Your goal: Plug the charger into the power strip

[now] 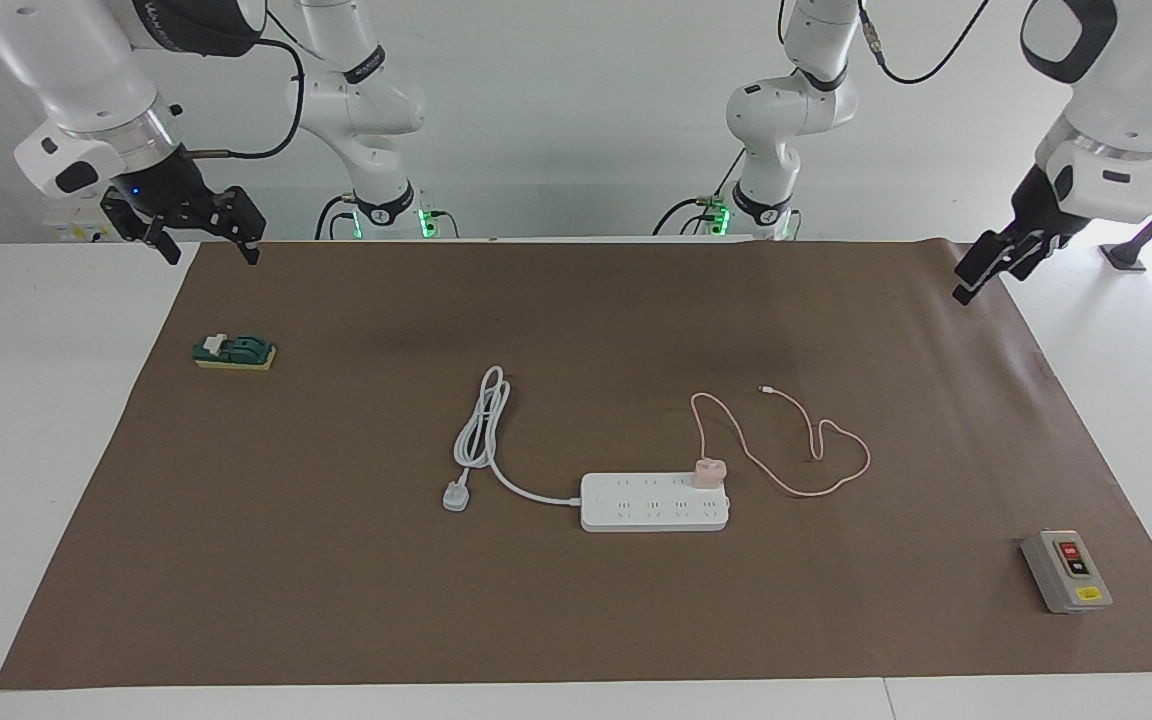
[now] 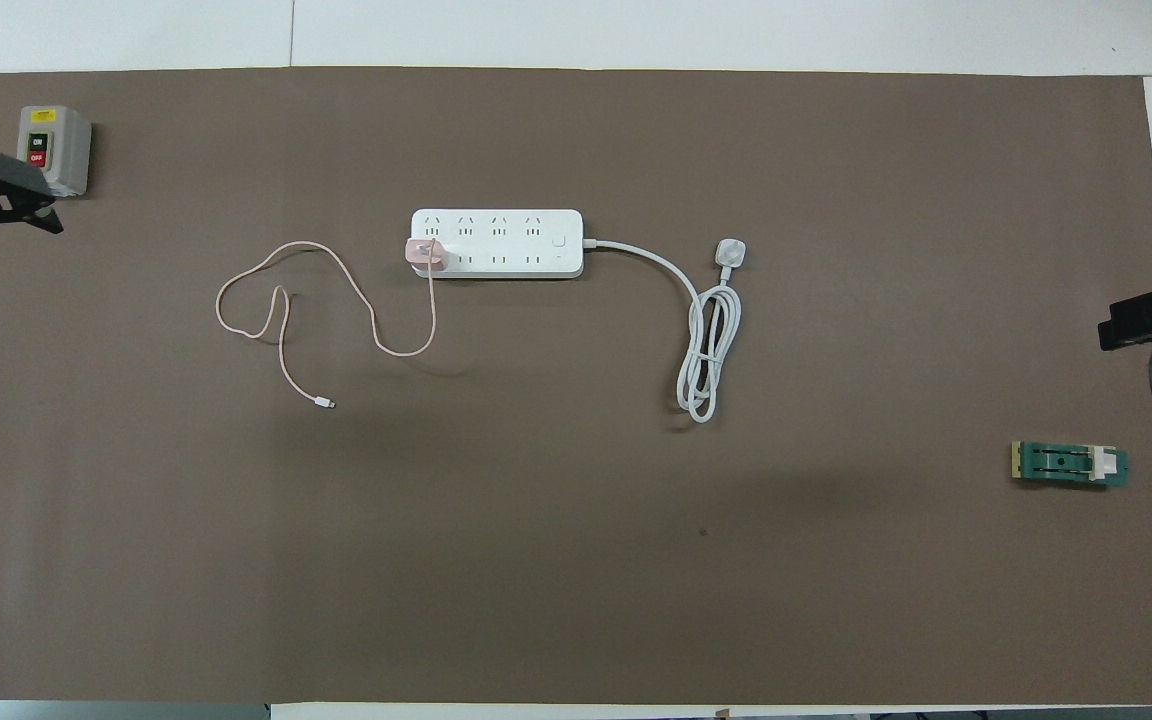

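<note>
The white power strip [image 1: 654, 503] lies flat in the middle of the brown mat; it also shows in the overhead view [image 2: 496, 243]. The pale-pink charger [image 1: 708, 471] stands upright on the strip's end toward the left arm, over a socket in the row nearer the robots, prongs hidden. It also shows in the overhead view [image 2: 426, 252]. Its thin pink cable [image 1: 816, 450] loops loosely on the mat. My right gripper [image 1: 206, 243] is open and empty, raised over the mat's edge. My left gripper [image 1: 986, 278] is open and empty, raised over the opposite edge.
The strip's thick white cord [image 1: 481, 425] and three-pin plug [image 1: 455, 495] lie coiled toward the right arm's end. A green-and-yellow block [image 1: 235, 352] lies near the right gripper. A grey button box [image 1: 1066, 571] stands at the left arm's end, farther from the robots.
</note>
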Action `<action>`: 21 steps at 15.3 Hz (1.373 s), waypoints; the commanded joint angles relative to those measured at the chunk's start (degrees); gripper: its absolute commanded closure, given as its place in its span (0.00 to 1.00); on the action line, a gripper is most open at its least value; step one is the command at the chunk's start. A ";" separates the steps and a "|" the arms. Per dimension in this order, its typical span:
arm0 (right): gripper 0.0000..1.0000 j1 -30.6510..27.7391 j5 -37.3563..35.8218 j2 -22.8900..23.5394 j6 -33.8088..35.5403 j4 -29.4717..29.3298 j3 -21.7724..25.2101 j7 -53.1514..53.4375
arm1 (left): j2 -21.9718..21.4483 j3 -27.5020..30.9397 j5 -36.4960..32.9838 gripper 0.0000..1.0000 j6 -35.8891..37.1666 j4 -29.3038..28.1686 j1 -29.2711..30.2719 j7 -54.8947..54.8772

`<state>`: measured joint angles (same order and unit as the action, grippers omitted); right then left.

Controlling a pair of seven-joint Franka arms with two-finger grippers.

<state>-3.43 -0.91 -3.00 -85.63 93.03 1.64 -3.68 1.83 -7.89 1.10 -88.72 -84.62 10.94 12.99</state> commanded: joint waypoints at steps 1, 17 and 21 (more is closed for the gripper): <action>0.00 -0.70 0.65 -1.22 0.99 1.19 -0.41 0.77 | -3.41 -0.55 1.19 0.00 1.27 -1.86 0.58 -3.50; 0.00 -0.70 0.65 -1.40 0.99 1.19 -0.32 0.78 | 0.02 -0.81 0.57 0.00 -0.75 1.39 -0.39 -2.98; 0.00 -0.61 0.65 -1.40 0.99 1.19 -0.32 0.78 | -0.25 -0.73 0.49 0.00 0.92 1.04 -1.00 -2.80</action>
<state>-3.43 -0.91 -3.13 -85.14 93.04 1.77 -3.68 1.16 -8.96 1.67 -88.95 -84.30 10.54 10.21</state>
